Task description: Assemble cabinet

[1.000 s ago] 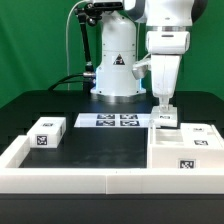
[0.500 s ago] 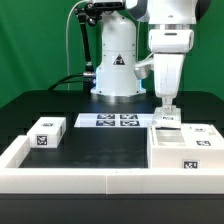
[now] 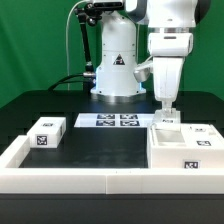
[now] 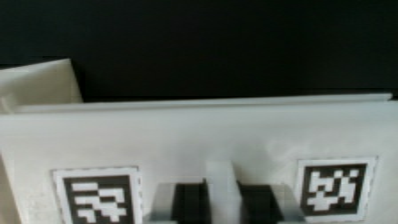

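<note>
gripper (image 3: 166, 109) sits directly above the small tagged block (image 3: 167, 121) on the cabinet body (image 3: 185, 152), at the exterior view's right, fingers (image 4: 187, 203) narrow astride a white ridge, can't tell if clamped, block's long axis unclear.

Entry: gripper (image 3: 167, 110). Change: it now sits slightly further toward the exterior view's right than a second ago, and the white hand housing above has shifted the same way.

Entry: height. Change: it is at the same height as before.

Entry: fingers (image 4: 180, 203). Change: the tips now meet only the top edge of the small tagged white block (image 3: 168, 120) at the rear of the cabinet body (image 3: 185, 150); earlier they did too.
</note>
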Controlling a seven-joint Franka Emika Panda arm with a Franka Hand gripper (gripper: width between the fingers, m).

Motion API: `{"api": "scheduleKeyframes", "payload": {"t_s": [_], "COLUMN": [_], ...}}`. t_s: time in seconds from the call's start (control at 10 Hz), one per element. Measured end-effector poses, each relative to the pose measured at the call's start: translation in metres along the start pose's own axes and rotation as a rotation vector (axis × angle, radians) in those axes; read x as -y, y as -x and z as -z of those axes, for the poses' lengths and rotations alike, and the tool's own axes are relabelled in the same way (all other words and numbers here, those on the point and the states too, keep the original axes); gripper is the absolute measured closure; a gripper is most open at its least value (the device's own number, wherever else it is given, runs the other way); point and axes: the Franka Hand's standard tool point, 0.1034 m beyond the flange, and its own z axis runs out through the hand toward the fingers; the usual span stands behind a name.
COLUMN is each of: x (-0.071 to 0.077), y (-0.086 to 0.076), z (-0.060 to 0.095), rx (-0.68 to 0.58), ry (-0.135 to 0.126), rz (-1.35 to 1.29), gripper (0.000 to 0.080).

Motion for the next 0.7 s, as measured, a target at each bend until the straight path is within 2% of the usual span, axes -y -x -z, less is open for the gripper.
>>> {"api": "scheduleKeyframes", "payload": {"t_s": [0.2,0.5,0.7], "x": [-0.005,-0.015,-0.015], "y": [0.001,0.003,0.002], "z": [0.001,0.0,0.0], "rx": [0.01,0.007,0.006], "ry": [-0.011,-0.004,-0.003], "rz": [0.039,0.107,0.106], "gripper": [0.0731,0.0731,0.0731]}}
